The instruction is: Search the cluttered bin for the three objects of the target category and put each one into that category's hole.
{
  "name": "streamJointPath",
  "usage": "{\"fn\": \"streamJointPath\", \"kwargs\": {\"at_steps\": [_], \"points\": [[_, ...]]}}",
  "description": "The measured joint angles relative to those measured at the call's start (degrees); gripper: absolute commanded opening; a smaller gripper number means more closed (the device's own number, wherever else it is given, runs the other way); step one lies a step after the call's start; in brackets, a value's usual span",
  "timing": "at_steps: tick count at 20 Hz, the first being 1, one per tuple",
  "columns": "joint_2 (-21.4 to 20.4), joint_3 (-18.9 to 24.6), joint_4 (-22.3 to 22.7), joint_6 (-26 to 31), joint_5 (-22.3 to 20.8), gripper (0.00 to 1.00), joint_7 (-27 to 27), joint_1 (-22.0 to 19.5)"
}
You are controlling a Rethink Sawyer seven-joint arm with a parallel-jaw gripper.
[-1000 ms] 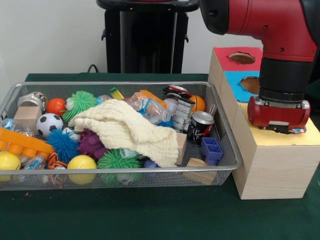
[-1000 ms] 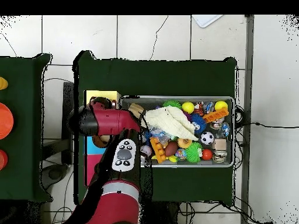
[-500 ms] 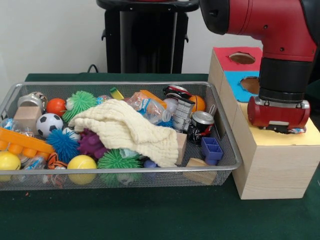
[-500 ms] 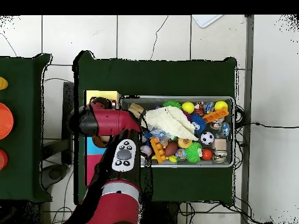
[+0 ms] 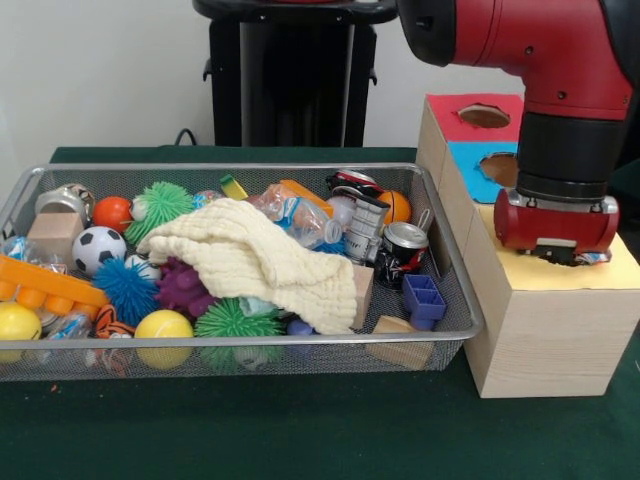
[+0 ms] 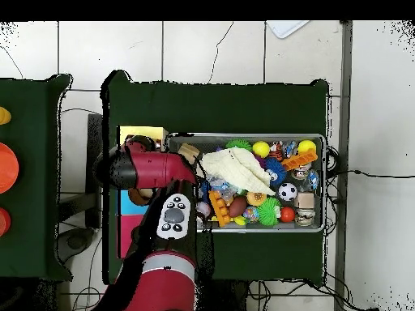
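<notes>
The silver wire-mesh bin (image 5: 250,170) stands on the green table, full of toys; it also shows in the overhead view (image 6: 243,136). My gripper (image 5: 560,256) hangs low over the yellow top (image 5: 612,276) of the wooden box (image 5: 545,330), right of the bin. A small scrap of white fabric with coloured dots (image 5: 596,260) peeks out beneath the gripper's right side. The red wrist hides how it is held. I make out no other dotted fabric piece in the bin. In the overhead view the arm (image 6: 150,166) covers the gripper.
A cream cloth (image 5: 255,260) lies over the bin's middle among spiky balls, smooth balls, cans, bottles, wooden blocks and an orange brick (image 5: 45,285). The box also has a blue section with a hole (image 5: 500,168) and a red section with a hole (image 5: 484,116).
The gripper has stayed low above the yellow box top. Nothing in the bin has moved.
</notes>
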Motion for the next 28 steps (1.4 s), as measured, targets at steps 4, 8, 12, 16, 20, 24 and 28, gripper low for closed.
{"fn": "streamJointPath", "kwargs": {"at_steps": [4,8,12,16,20,24,28], "points": [[-1.1,-0.1,0.4,3.4,-0.1,0.0,0.0,0.0],[-2.0,-0.2,0.6,4.7,-0.1,0.0,0.0,0.1],[-1.7,-0.2,0.5,4.7,-0.5,0.0,0.0,0.0],[-1.0,-0.2,-0.3,4.7,-2.1,0.0,0.0,0.1],[-1.4,-0.2,-0.4,5.0,-3.3,0.0,0.0,0.2],[-3.0,-0.5,-0.2,7.3,-3.5,0.0,0.0,0.5],[-4.9,-1.1,0.0,10.7,-3.6,0.0,0.0,1.0]]}}
